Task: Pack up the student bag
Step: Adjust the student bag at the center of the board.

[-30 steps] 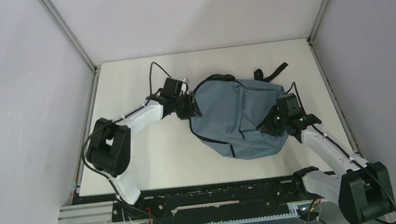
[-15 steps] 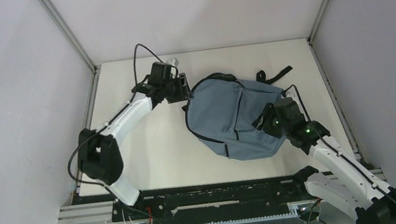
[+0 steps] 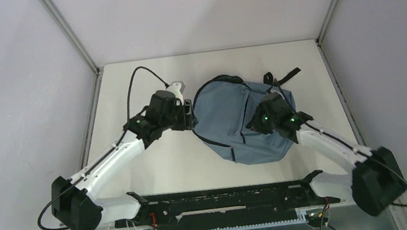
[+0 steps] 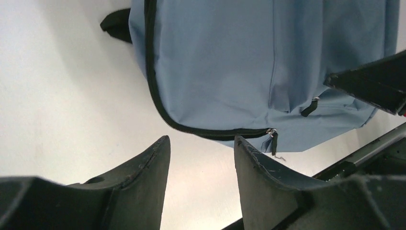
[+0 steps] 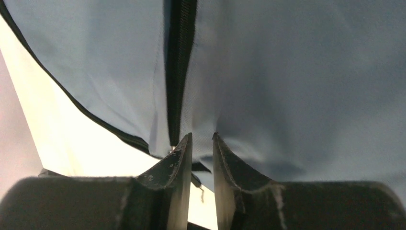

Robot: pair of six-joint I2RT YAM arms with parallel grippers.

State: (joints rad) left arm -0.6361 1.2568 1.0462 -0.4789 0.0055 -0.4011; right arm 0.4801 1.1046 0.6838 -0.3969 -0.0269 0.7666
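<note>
Showed left gripper (image 4: 201,141) jaws spread, empty, just beside bag (image 3: 227,118). Showed right gripper (image 5: 202,136) jaws nearly together at zip (image 5: 178,72); could not tell whether pinching. Lay flat on table (image 3: 155,167). Risked grabbing fabric, not puller (image 4: 273,141), and dragging bag.

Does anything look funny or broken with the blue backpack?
Nothing looks broken or spilled. The student bag just lies slanted on the table, with a black strap poking out at its far side.

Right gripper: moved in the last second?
Yes. The right gripper has shifted left, farther from the right edge of the table, inward over the student bag.
</note>
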